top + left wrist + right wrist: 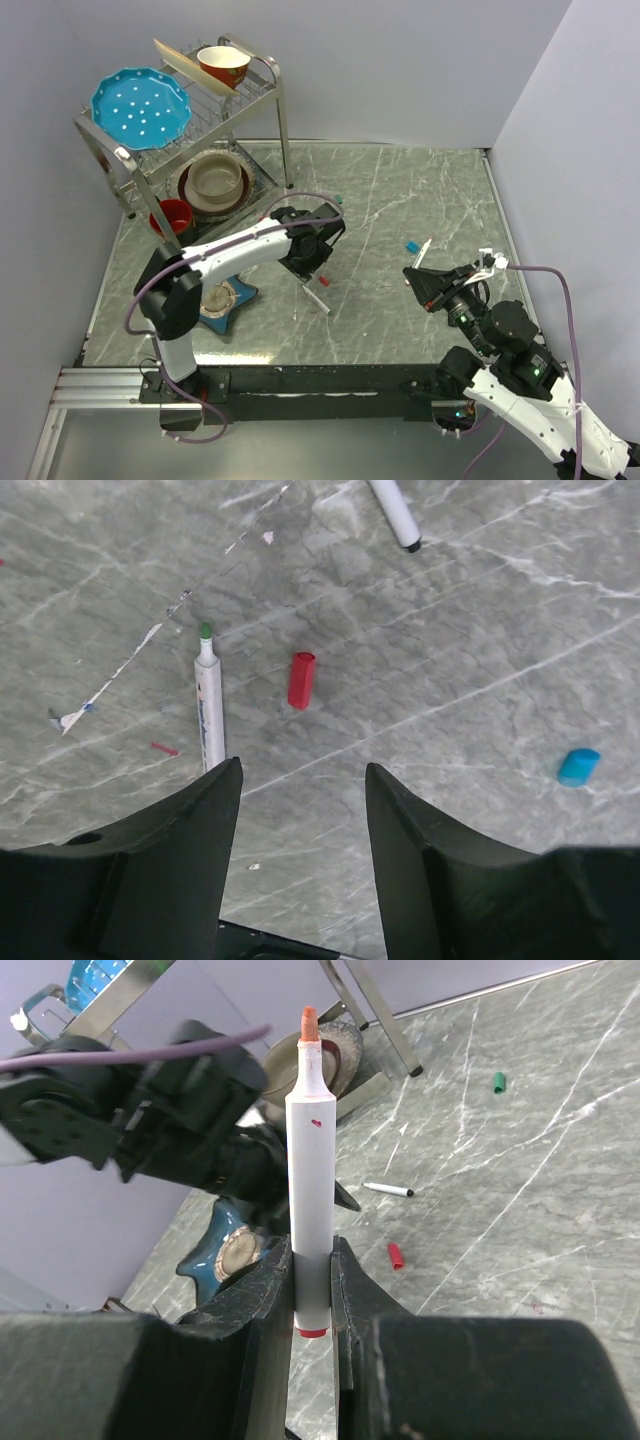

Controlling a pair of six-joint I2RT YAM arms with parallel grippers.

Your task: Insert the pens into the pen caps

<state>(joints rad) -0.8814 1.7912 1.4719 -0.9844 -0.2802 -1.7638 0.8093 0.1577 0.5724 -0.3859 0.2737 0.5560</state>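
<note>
My left gripper [302, 780] hung low over the grey marbled table [420, 190] with its jaws standing apart and nothing between them. Ahead of that gap, in the left wrist view, the red cap [301, 680] lay on its side on the stone. Just beside it, to the left and not touching, lay a white pen with a green tip [209, 710]. Its tip pointed away from me and its near end ran out of sight behind one of my fingers [190, 830]. Further off, at the top edge of that view, a white pen with a black tip [395, 512] lay at a slant, well apart from the red cap. The blue cap [579, 766] sat alone on the table far to the right. My right gripper [312, 1260] was raised above the table on the other side, its two jaws clamped on the lower barrel of a white pen with an orange-red tip [310, 1160]. That pen stood upright, bare tip uppermost and red butt end showing just below the jaws. Past it, near the back of the table, the green cap [499, 1082] lay by itself.
</note>
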